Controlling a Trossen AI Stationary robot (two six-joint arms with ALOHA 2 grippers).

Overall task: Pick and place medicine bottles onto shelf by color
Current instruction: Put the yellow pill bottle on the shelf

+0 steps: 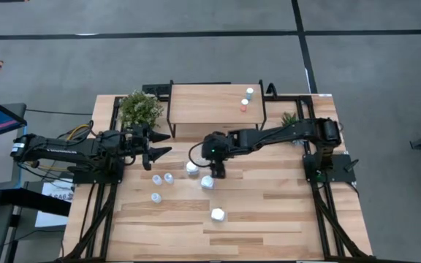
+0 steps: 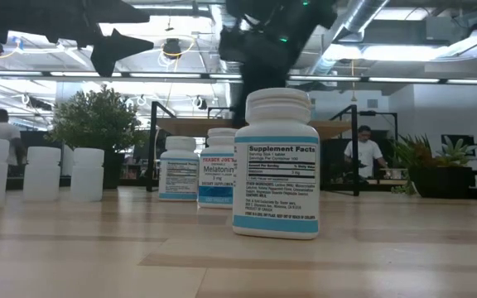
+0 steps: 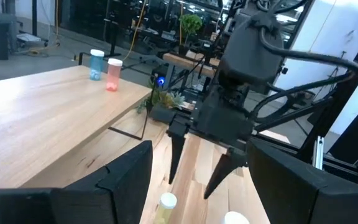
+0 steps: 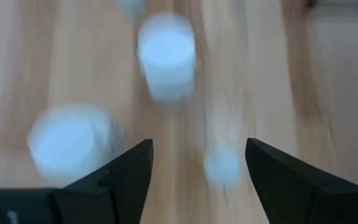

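Observation:
The shelf (image 1: 210,102) stands at the table's far side. A pale-blue bottle (image 1: 249,93) and a reddish bottle (image 1: 244,106) stand upright on its right end; both also show in the left wrist view (image 3: 96,64) (image 3: 112,74). Three chunky white bottles with blue labels (image 1: 192,168) (image 1: 207,182) (image 1: 218,215) stand on the table, as do three small pale bottles (image 1: 156,179) (image 1: 169,177) (image 1: 156,197). My right gripper (image 1: 216,172) is open and empty. It points down above the table, just right of the two far white bottles. My left gripper (image 1: 161,145) is open and empty, raised at the shelf's left front corner.
A bushy potted plant (image 1: 141,108) stands at the shelf's left end and a small plant (image 1: 289,118) at its right. The shelf's left and middle board (image 3: 42,124) is bare. People sit in the room beyond the table (image 2: 364,153).

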